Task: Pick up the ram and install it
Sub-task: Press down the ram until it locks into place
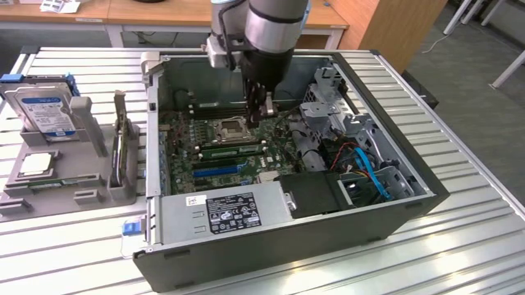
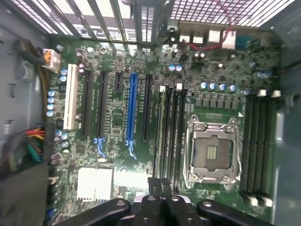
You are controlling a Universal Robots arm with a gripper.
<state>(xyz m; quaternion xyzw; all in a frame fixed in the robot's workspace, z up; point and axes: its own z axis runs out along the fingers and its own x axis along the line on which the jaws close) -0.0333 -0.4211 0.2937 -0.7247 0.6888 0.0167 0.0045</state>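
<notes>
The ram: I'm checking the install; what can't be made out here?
Exterior view: whether the pincer touches or holds anything; its tip is dark and small against the motherboard.
Exterior view: whether the green stick by the processor socket is the ram, latched; too small.
Wrist view: the memory slots under the pincer; its fingers cover their ends.

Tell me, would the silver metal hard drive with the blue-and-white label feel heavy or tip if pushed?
Probably heavy for its size: the silver metal hard drive looks like a solid block. It likely would not tip easily, since it stands on edge inside a grey plastic holder. Its smooth faces may be slippery.
</notes>
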